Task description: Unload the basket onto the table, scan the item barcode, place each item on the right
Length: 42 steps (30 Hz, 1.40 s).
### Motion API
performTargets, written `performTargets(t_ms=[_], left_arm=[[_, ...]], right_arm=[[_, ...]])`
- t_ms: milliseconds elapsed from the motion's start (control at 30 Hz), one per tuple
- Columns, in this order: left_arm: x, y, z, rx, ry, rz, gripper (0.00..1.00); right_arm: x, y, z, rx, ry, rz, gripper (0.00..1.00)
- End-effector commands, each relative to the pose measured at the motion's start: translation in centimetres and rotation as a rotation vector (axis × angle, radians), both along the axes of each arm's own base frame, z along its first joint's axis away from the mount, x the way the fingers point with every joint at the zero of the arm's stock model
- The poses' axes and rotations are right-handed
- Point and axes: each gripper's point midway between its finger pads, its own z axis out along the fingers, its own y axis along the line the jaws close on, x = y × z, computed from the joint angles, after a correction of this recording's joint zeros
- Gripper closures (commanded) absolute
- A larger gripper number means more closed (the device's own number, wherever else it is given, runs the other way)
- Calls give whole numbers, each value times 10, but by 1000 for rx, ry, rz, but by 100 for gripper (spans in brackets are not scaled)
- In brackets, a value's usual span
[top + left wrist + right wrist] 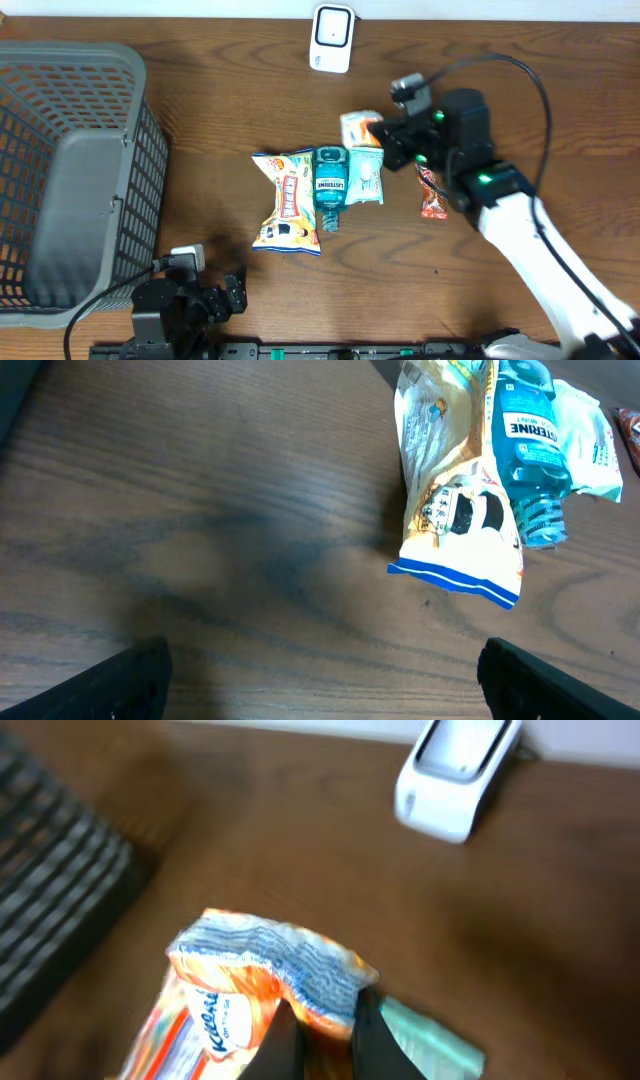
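Blurred wrist view, cropped items.
Right wrist view soft throughout: orange packet (265, 980) print still readable, its lower part cut by the bottom edge; scanner (455, 770) clipped at top. Left wrist view: mouthwash bottle (530, 440) cropped at top, left gripper (325, 695) shows only finger corners.

The right arm (540, 250) reaches in from the robot's right. Its white forearm slants toward the scanner (331, 38) and ends in a black wrist with 3 green lights lit. The right gripper (390, 140) sits near the scanner, a little toward the robot and to the right of it. Its jaws are closed tight on the crimped edge of a packet (260, 960), with the 2 fingers (275, 1045) pinching from either side. The left arm (165, 305) lies folded low, well apart from the scanner, toward the robot and to its left. The left gripper (236, 293) hangs over the surface (200, 510) with jaws spread wide.
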Motion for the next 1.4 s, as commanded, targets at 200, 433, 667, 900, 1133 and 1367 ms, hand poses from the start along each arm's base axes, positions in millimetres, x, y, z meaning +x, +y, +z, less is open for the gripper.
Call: performTargets(t_ms=[200, 433, 667, 900, 1133, 1367], left_arm=[[-2, -2, -1, -2, 7, -14, 2], [-2, -2, -1, -2, 7, -14, 2], [-2, -2, -1, -2, 7, -14, 2], [-2, -2, -1, -2, 7, -14, 2], [-2, -2, -1, -2, 7, -14, 2], [-2, -2, -1, -2, 7, -14, 2]], right_arm=[[96, 8, -14, 9, -277, -193, 99], [168, 24, -9, 35, -361, -264, 99], [237, 36, -13, 53, -420, -313, 99], [274, 40, -31, 43, -440, -371, 99], [278, 41, -34, 41, -442, -377, 99], [277, 41, -31, 35, -432, -375, 99]])
